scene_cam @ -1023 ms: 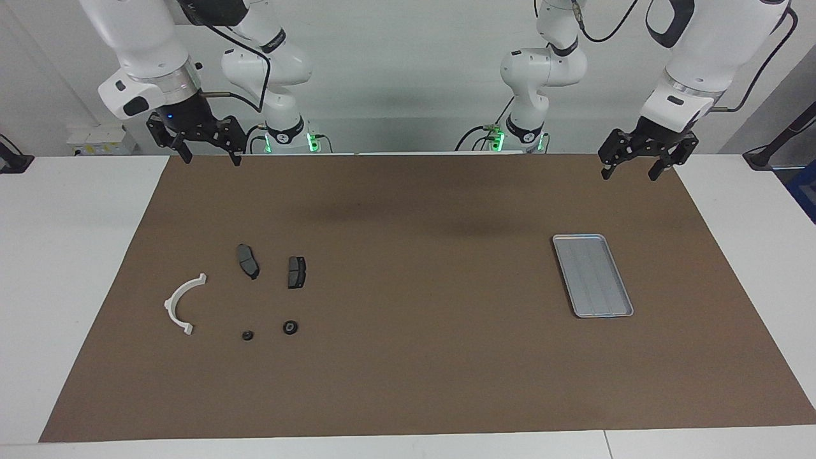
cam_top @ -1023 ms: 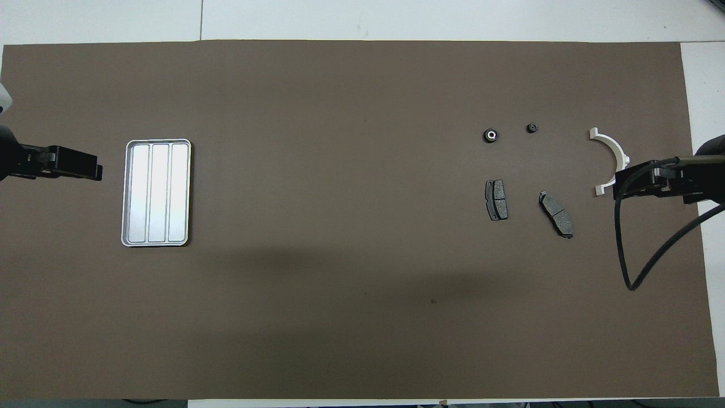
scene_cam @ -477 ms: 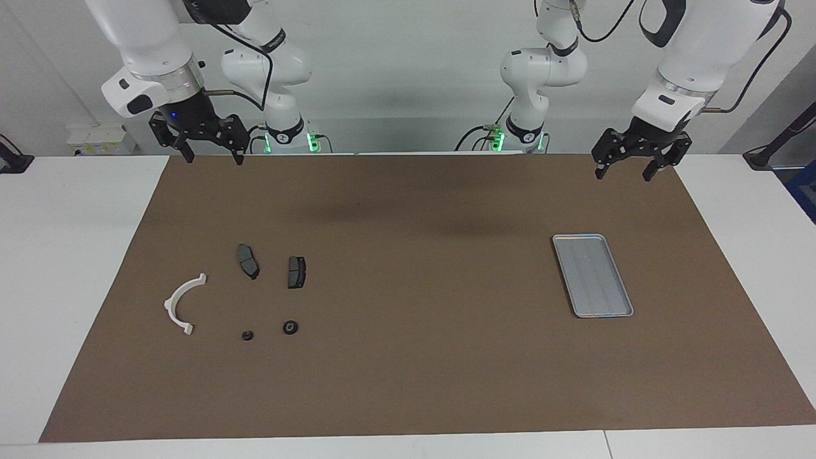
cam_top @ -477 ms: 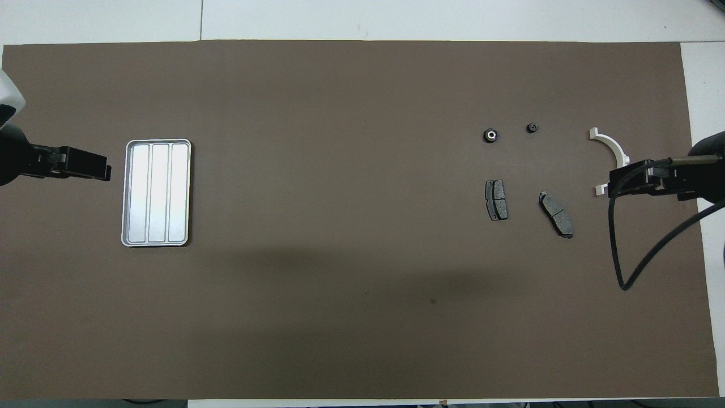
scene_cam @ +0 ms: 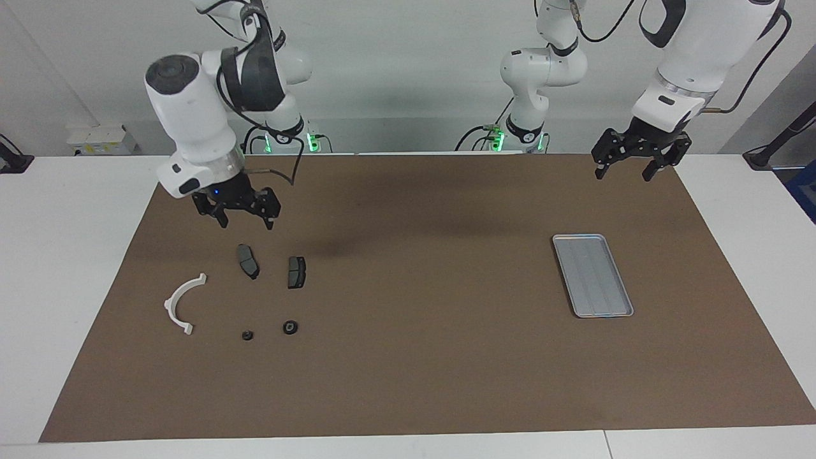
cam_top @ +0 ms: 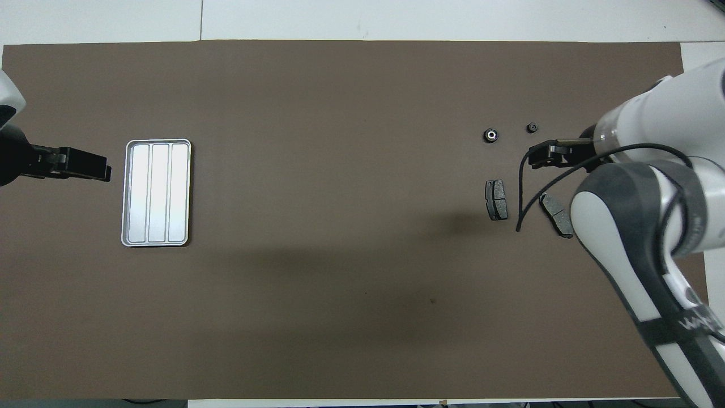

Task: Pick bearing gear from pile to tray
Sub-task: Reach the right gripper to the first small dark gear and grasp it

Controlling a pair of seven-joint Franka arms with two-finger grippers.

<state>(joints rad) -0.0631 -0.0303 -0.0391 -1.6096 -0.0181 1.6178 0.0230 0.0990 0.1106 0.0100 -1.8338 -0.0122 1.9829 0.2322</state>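
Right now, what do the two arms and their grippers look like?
Both are glossy white Franka arms with dark grey joint bands. The right gripper and left gripper are black, two-fingered, skeletal. A black cable loops along each arm; a small blue light glows above the right gripper.

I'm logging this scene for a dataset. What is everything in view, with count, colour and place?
Brown mat: one, covering the white table.
Tray: one, silver-grey, empty, at the left arm's end.
Brake-pad pieces: two, dark grey, side by side at the right arm's end.
White arc: one, beside the pads, nearest the mat's edge.
Larger round piece: one, black, farther from the robots than the pads.
Smaller round piece: one, black, beside it.
Right gripper: open, raised over the mat near the pads.
Left gripper: open, waiting at the mat's corner, raised.
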